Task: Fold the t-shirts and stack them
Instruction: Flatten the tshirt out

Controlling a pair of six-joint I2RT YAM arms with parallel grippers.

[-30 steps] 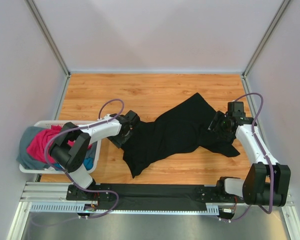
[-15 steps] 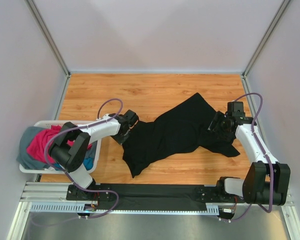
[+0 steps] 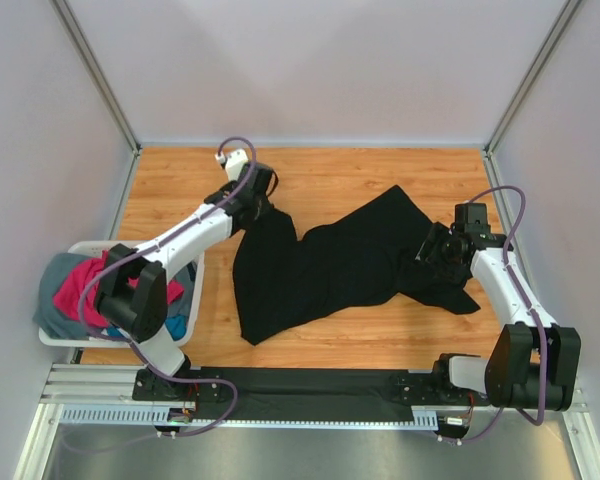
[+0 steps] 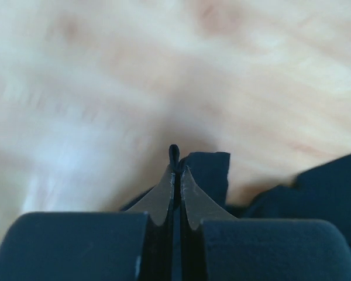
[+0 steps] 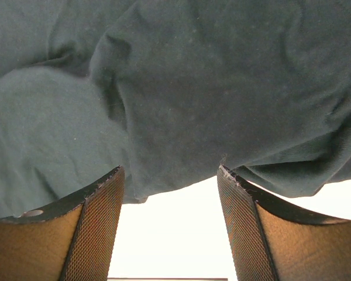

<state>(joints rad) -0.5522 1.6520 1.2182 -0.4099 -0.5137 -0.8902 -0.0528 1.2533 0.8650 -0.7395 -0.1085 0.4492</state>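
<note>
the left pincer (image 3: pixel 256 207) is clamped shut on a corner of the black t-shirt (image 3: pixel 330 265). in the wrist view its fingertips (image 4: pixel 164 196) meet, with a sliver of dark cloth pinched between them above blurred wood. it sits beyond the white basket (image 3: pixel 65 341) and to the basket's right, and the cloth it grips runs up to it as a narrow strip. the right pincer (image 5: pixel 171 172) stands open at the shirt's end farthest from the basket. creased cloth lies just past its jaws; whether they touch it i cannot tell. the shirt lies on the table (image 3: pixel 180 180) right of the basket. its long axis runs from the near end closest to the basket out to the far right. in the basket lie a magenta-pink t-shirt (image 3: pixel 75 285), a grey t-shirt (image 3: pixel 46 300) and a blue t-shirt (image 3: pixel 178 325).
</note>
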